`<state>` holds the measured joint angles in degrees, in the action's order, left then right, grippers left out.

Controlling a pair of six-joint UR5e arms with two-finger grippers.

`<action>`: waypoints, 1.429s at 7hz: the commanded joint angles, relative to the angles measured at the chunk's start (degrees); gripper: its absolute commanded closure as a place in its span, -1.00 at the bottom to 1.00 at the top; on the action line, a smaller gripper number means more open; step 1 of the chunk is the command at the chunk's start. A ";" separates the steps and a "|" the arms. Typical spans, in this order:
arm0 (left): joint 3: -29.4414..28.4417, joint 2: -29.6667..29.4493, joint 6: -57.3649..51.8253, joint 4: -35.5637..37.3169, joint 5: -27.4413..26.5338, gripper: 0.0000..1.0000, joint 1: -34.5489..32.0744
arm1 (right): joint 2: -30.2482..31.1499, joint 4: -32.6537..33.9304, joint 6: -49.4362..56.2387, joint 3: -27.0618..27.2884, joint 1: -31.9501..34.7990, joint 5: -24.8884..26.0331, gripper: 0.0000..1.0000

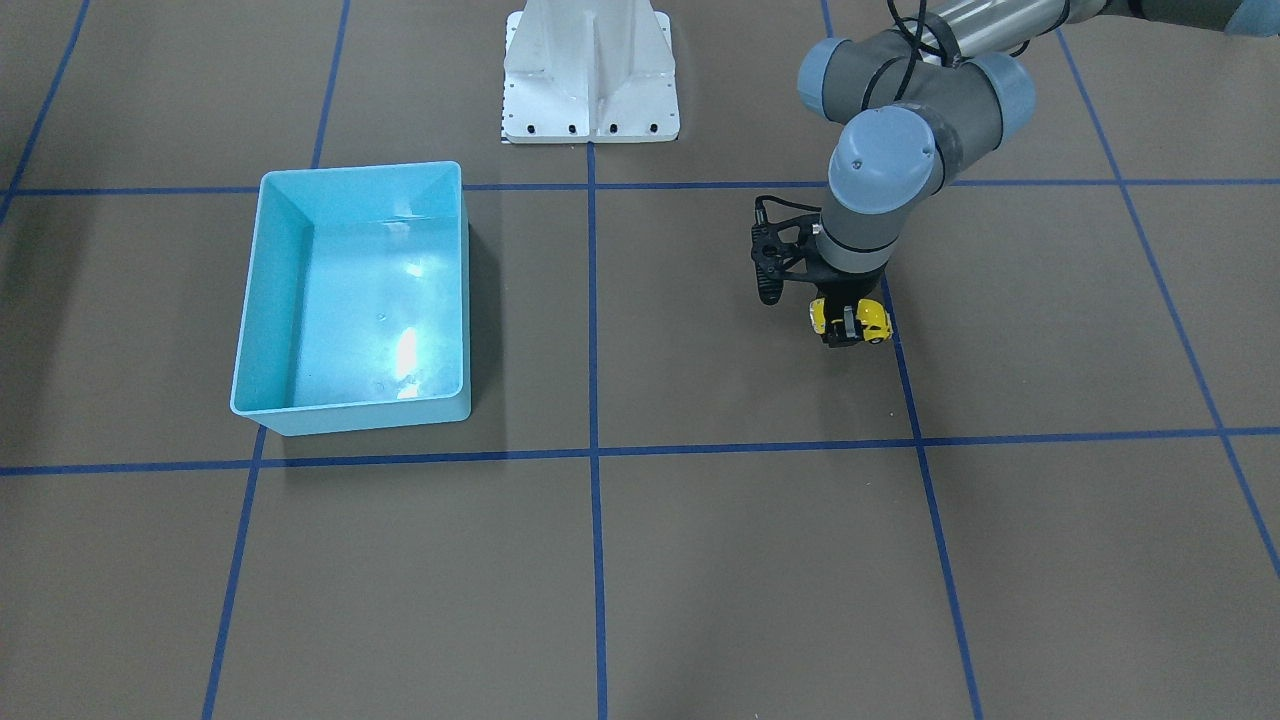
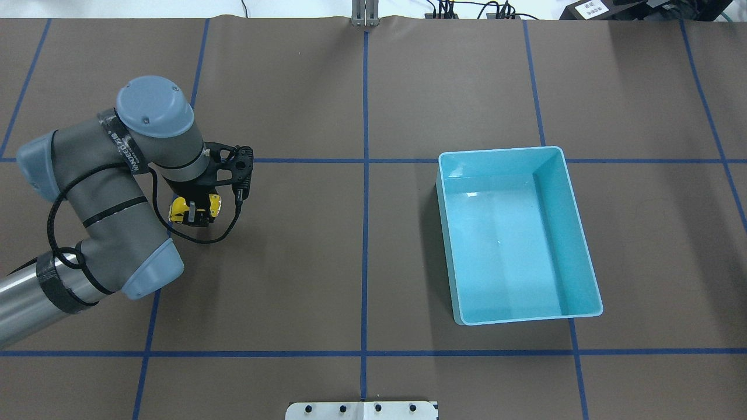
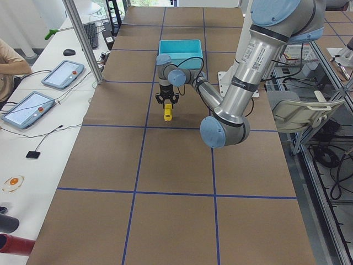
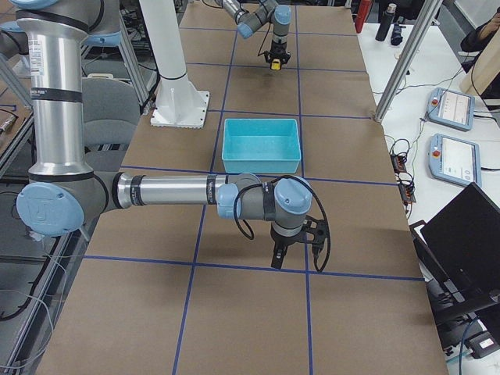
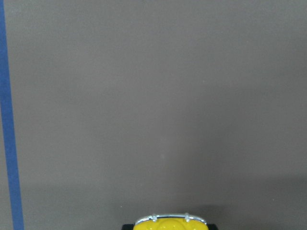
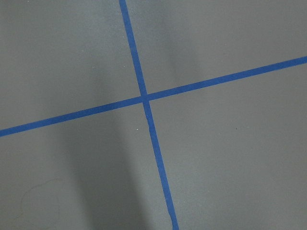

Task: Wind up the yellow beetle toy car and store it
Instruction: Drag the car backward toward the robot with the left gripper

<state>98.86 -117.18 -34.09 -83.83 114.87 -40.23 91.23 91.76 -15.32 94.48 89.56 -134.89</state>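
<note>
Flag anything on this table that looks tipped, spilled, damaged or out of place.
Nothing stands out. The yellow beetle toy car is clamped in the left gripper and looks intact. The light-blue bin stands upright and empty, well apart from it.

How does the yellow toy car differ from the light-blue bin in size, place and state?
The yellow toy car is tiny; the light-blue bin is far larger. The car is held in the left claw; the bin stands free and empty. The car is on the robot's left side, the bin on its right. Both look glossy.
</note>
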 commanded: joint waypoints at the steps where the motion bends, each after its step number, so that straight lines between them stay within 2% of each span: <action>1: -0.94 0.90 -0.10 -1.86 0.18 1.00 -0.11 | -0.09 0.00 -0.06 -0.09 0.00 0.07 -1.00; 6: -1.56 4.41 -0.72 -8.09 1.85 1.00 -0.90 | 0.00 0.00 -0.06 -0.09 0.00 0.07 -1.00; 10: -3.32 4.94 -0.72 -11.36 1.93 1.00 -0.99 | -0.09 0.09 0.03 -0.09 -0.18 0.07 -1.00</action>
<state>95.94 -112.49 -34.81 -94.50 116.74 -41.21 91.15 91.82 -15.36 94.40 89.47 -134.82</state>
